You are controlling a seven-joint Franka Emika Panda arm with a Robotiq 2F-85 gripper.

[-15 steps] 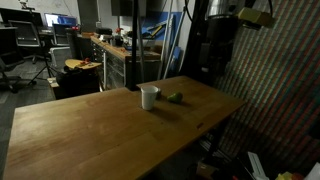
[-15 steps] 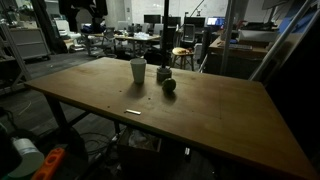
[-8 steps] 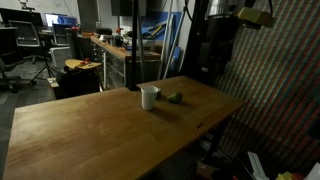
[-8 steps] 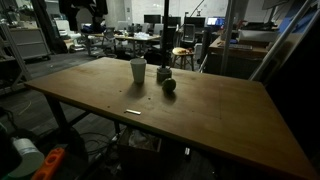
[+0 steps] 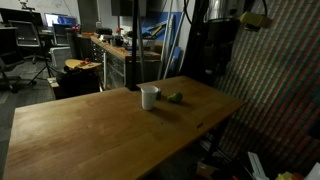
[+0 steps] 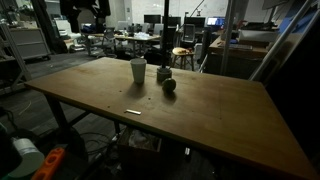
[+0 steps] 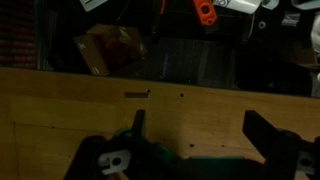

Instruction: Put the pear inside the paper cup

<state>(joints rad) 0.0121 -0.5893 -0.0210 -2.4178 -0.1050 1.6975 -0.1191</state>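
Note:
The white paper cup (image 5: 149,96) stands upright on the wooden table (image 5: 90,130), and it shows in both exterior views (image 6: 138,70). The small yellow-green pear (image 5: 175,97) lies on the table a short way beside the cup, apart from it (image 6: 170,85). My gripper (image 7: 200,135) shows in the wrist view and both exterior views. Its two dark fingers are spread wide with nothing between them, high over bare table near an edge. Neither cup nor pear shows in the wrist view.
A small grey object (image 6: 164,73) stands next to the cup and pear. A thin white strip (image 6: 133,112) lies on the table nearer the front, and it also shows in the wrist view (image 7: 137,95). Desks, chairs and clutter surround the table.
The dark arm part at the top of an exterior view has shifted slightly. The cup and the pear have not moved.

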